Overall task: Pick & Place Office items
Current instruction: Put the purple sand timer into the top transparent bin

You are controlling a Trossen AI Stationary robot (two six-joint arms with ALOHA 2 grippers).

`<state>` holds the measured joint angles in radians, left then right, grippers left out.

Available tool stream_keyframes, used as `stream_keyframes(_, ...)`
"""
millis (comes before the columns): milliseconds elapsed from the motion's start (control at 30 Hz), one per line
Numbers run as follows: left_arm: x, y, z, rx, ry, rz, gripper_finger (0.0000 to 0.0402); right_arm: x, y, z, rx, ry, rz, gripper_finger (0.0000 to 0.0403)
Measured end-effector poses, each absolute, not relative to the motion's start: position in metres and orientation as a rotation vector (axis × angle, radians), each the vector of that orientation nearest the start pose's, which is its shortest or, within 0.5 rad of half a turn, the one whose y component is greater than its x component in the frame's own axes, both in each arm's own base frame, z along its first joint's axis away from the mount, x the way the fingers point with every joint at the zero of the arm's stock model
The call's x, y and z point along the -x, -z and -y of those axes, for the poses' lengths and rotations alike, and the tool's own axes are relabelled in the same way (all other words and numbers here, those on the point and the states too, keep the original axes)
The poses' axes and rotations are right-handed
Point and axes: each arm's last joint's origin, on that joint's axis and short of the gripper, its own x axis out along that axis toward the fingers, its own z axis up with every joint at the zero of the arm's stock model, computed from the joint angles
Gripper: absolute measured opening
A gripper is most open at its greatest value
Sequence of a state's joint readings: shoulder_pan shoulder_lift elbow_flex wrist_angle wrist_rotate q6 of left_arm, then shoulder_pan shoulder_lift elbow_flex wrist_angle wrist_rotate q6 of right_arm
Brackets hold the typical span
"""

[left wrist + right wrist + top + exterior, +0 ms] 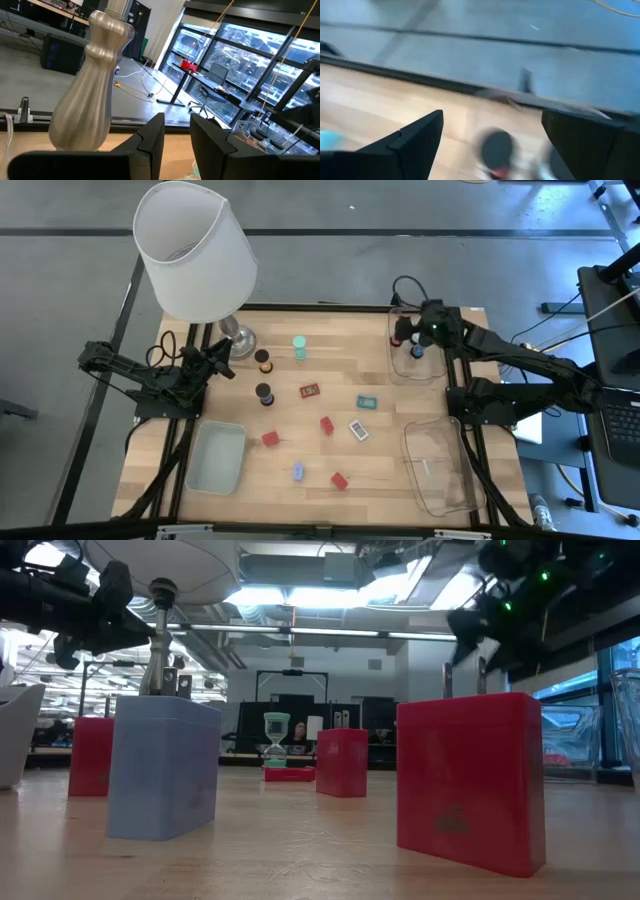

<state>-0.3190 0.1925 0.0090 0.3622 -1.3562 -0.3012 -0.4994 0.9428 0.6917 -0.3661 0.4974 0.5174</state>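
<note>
Over the far clear tray [400, 370], right gripper [418, 332] spread wide, empty: withdraw straight up, avoid tray wall.

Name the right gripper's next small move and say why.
Probably lift the right gripper clear of the clear tray at the table's far right. Its fingers are spread wide and hold nothing, and a dark cylinder already stands in the tray below. The left gripper waits by the lamp base.
</note>
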Motion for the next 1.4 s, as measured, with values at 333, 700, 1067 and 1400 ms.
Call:
stream_keyframes(333, -0.090, -0.181, 0.000, 0.412, -1.011, 0.281, 0.0088, -0.194, -0.274, 0.091, -0.362, 0.751, -0.276, 0.0342)
stream_keyframes(700, -0.095, -0.186, 0.008, 0.516, -0.700, 0.308, 0.0088, -0.194, -0.273, 0.089, -0.272, 0.730, -0.311, 0.0342)
stream_keyframes(1067, -0.097, -0.186, 0.010, 0.506, -0.601, 0.288, 0.0088, -0.194, -0.273, 0.089, -0.184, 0.714, -0.345, 0.0342)
stream_keyframes(1400, -0.096, -0.186, 0.009, 0.508, -0.641, 0.294, 0.0088, -0.194, -0.272, 0.089, -0.184, 0.714, -0.358, 0.0342)
